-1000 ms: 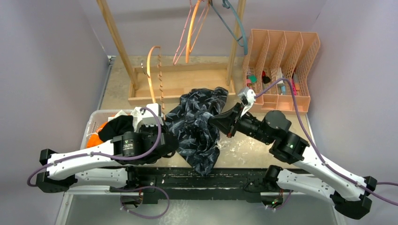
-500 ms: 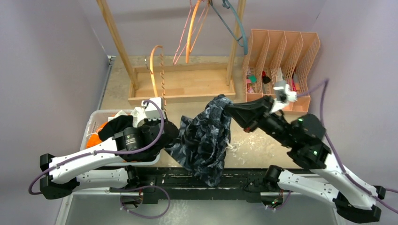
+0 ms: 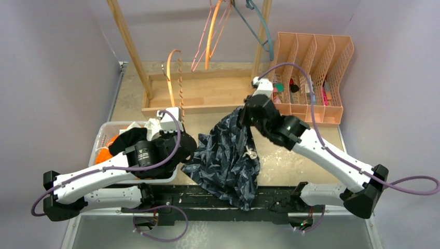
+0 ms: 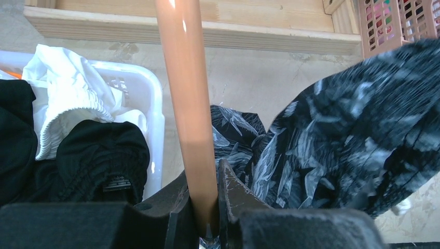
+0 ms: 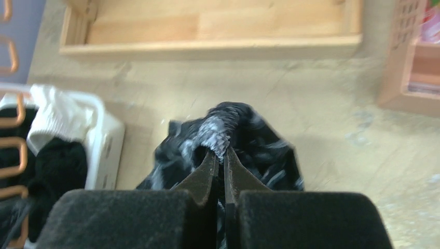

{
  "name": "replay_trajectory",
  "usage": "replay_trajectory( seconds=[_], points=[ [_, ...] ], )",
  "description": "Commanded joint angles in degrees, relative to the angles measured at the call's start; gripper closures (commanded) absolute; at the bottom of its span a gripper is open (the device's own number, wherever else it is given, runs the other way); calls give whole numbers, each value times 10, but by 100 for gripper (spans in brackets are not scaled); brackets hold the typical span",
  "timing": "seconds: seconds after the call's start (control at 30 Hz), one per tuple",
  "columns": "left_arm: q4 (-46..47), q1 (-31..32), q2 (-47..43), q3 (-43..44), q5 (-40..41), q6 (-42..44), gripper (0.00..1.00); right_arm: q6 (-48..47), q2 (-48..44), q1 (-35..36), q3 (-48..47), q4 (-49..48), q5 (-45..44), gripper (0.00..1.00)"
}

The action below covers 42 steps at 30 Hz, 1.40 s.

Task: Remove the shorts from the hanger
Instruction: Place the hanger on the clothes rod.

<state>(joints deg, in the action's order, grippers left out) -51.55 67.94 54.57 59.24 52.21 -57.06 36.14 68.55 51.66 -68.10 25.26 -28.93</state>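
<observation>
Pinches camo shorts (image 3: 228, 155) between right gripper (image 5: 220, 155) fingers, right of white bin (image 3: 98, 136); clamps orange hanger (image 4: 187, 93) in left gripper (image 4: 203, 176) at bin's right edge.

White arms (image 3: 98, 176), black joints (image 3: 142, 154), purple cables (image 3: 415, 182)

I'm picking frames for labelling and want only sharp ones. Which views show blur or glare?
Top external: sharp and evenly lit, camo shorts crisp. Left wrist: the orange hanger, close to the lens, is soft with bright glare streaks near its top; the shorts' right part smears. Right wrist: soft throughout, wooden rack base blurred.
</observation>
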Motion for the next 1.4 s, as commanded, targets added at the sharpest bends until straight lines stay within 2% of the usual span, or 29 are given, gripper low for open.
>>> replay_trajectory(
  seconds=[0.0,0.03,0.1,0.2,0.27,0.3,0.33,0.37,0.47,0.57,0.83,0.97,1.27,1.37],
  points=[
    [60,-4,1,13,-8,64,100,-76,9,-146,-59,28,50,100],
    [72,-8,4,16,-22,81,100,-84,13,-174,-55,41,86,100],
    [72,-24,14,30,-40,99,100,-72,-1,-183,-20,49,91,100],
    [77,-51,8,26,-51,120,100,-68,-77,-183,121,-38,206,99],
    [88,-85,-9,14,-70,134,100,-51,-116,-183,214,-94,303,85],
    [93,-105,-16,10,-88,142,100,-34,-114,-183,242,-102,331,72],
    [100,-125,-21,7,-109,152,100,-13,-107,-183,258,-94,334,59],
    [103,-140,-22,7,-124,161,100,-3,-97,-183,266,-83,336,52],
    [94,-169,-8,23,-130,183,100,-15,-80,-183,270,-84,345,46],
    [98,-190,14,54,-151,222,100,-43,-80,-183,230,-81,334,30],
    [99,-279,53,159,-238,316,100,-101,-87,-183,148,-52,272,26],
    [82,-328,78,212,-306,358,100,-94,-96,-183,150,-46,248,25],
    [58,-451,149,318,-484,404,100,-80,-103,-183,166,-57,258,25],
    [37,-466,178,361,-500,410,100,-81,-99,-183,162,-58,256,25]
  ],
)
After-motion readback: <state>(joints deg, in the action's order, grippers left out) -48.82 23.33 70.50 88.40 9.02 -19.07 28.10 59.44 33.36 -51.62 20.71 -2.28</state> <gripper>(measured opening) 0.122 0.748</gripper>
